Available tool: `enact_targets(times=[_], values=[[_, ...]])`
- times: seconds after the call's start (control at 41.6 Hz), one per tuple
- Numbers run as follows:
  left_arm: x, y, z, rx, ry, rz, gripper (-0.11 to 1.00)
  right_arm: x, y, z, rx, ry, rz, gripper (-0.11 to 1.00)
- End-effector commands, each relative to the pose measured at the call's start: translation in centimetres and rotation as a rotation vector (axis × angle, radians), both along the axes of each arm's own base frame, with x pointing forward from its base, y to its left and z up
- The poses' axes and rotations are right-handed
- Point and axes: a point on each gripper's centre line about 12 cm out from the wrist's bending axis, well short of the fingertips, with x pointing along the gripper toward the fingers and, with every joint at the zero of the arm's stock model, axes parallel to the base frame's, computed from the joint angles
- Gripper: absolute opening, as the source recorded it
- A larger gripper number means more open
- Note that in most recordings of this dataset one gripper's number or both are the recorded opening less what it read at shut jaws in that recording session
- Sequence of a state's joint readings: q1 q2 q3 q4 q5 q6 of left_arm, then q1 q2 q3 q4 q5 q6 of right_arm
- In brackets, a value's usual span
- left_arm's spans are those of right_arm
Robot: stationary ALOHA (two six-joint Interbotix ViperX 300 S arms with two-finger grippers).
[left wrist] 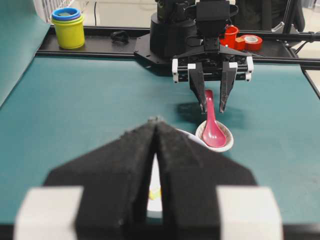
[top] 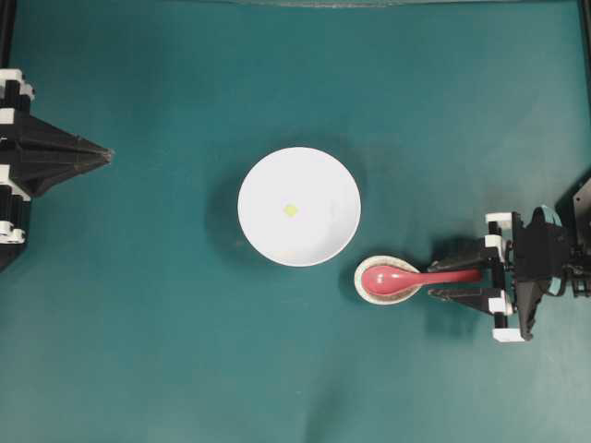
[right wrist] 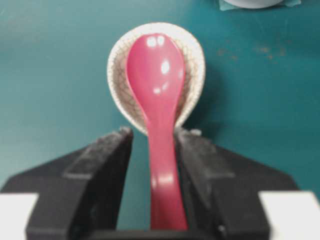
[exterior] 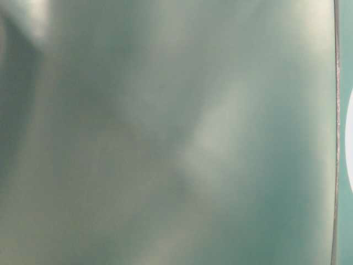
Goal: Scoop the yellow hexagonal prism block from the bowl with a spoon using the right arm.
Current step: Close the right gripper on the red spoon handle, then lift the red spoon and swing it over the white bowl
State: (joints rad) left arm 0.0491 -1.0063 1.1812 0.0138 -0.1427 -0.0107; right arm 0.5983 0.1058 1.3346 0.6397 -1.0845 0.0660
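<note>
A small speckled egg-shaped dish (top: 380, 288) sits just beside the lower right edge of the large white bowl (top: 319, 242), and the pink-red spoon (top: 397, 277) lies with its scoop in that dish and its handle pointing away from the bowl. The right gripper (top: 455, 282) has its two black fingers spread wide on either side of the spoon's handle, with a gap showing on one side only, so it holds nothing. The tiny yellow hexagonal prism block (top: 291, 209) rests near the middle of the bowl, well apart from that gripper. The left gripper (top: 108, 155) hangs far off on the opposite side, fingers pressed together and empty. Everything stands on a plain teal tabletop (top: 166, 351). Beyond the table's far edge are stacked yellow and blue cups (left wrist: 68, 26) and red tape rolls (left wrist: 249, 41).
</note>
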Motion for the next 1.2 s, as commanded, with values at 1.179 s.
enact_targets(times=[1.179], values=[[0.2,0.0,1.1,0.003,-0.029,0.001,0.00,0.9,0.3,1.5,0.030,-0.079,-0.014,0.23]])
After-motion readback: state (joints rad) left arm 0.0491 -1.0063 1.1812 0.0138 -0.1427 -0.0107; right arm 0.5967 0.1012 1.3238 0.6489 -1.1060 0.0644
